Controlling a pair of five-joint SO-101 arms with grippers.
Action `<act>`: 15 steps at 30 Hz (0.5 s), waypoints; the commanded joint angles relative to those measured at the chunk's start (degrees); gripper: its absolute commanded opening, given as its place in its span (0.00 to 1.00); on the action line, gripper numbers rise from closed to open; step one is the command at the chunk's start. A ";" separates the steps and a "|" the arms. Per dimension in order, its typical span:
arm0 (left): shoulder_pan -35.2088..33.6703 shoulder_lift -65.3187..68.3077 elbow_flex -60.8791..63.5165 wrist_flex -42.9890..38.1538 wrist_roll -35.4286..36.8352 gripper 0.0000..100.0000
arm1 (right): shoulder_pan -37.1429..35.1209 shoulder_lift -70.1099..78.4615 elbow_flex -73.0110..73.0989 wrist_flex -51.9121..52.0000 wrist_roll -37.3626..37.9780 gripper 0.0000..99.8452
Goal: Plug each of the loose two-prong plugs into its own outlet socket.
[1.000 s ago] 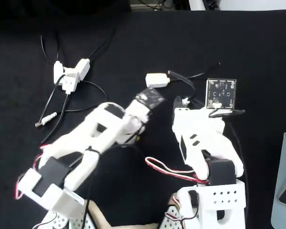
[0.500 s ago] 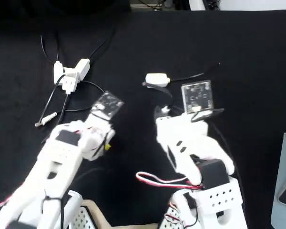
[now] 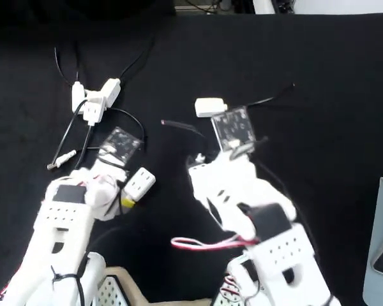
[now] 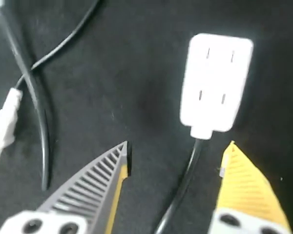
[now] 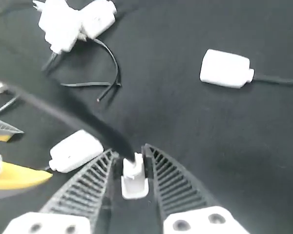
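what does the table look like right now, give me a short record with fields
left end effector: open, low over the table, its fingers either side of the near socket's cable
right end effector: shut on a white plug
white plug: small, black cable trailing from it
near socket: white, lying flat, slots facing up
far socket: white, lying apart, beyond the right arm
cluster of white sockets: bunched together with black cables, far left
table: black surface
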 commanded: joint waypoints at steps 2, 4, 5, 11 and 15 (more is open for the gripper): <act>-1.89 -1.05 -1.98 3.08 -0.53 0.30 | -1.58 8.75 -2.95 -5.89 3.16 0.01; -3.65 -1.05 -0.48 2.37 -0.53 0.30 | -3.16 11.65 -3.82 -6.68 3.60 0.01; -4.62 -1.05 0.22 1.49 -0.53 0.30 | -4.48 12.70 -4.35 -6.68 3.78 0.01; -12.35 -1.05 3.56 -4.48 -3.60 0.30 | -10.02 14.29 -6.20 -6.95 4.92 0.01; -13.32 -1.05 6.37 -4.92 -11.08 0.30 | -12.40 14.46 -8.84 -6.95 6.42 0.01</act>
